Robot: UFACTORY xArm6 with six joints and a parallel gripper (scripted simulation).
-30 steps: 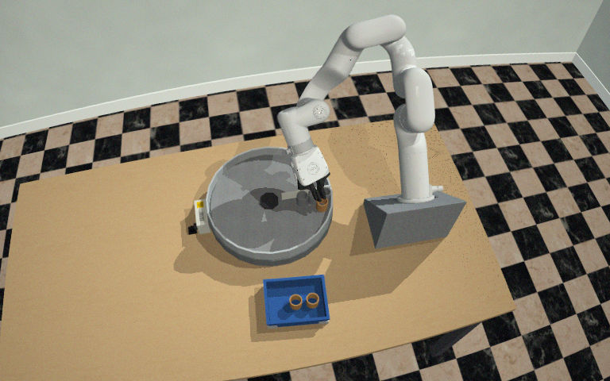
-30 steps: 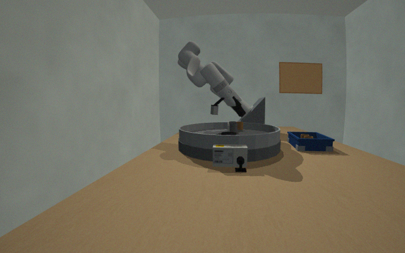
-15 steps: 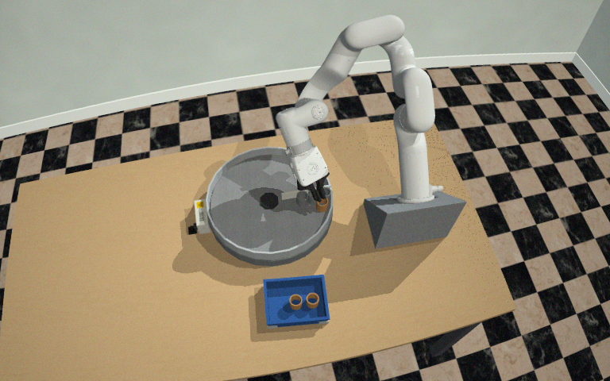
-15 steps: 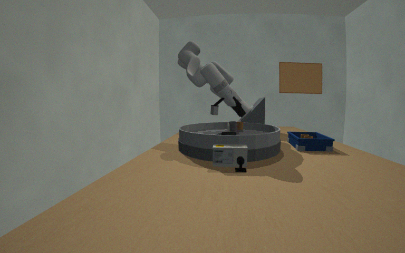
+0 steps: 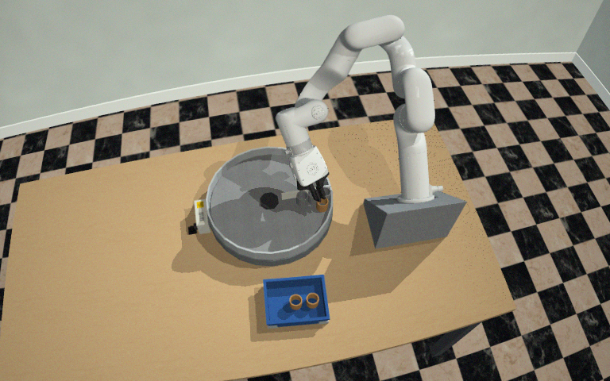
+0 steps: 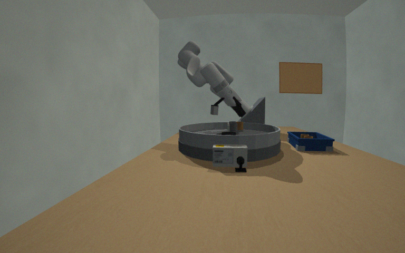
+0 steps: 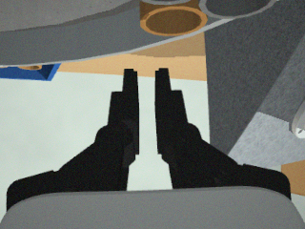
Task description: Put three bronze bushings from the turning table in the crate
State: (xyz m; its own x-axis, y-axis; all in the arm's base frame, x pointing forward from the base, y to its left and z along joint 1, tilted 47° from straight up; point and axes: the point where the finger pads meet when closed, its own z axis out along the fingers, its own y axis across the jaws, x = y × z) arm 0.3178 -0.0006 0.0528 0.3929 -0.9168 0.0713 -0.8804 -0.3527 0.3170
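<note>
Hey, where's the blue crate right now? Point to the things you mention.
In the top view, the blue crate [image 5: 296,322] [image 6: 313,145] [image 7: 51,72] is on the table [image 5: 112,278] [image 6: 179,214], just below the turning table [image 5: 269,258] [image 6: 230,141] [image 7: 71,50].

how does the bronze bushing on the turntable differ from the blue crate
The bushing is bronze, the crate blue. The bushing is small and round, the crate larger and rectangular. The bushing is on the turntable, while the crate is beside it and holds two bronze bushings. Both are open on top.
</note>
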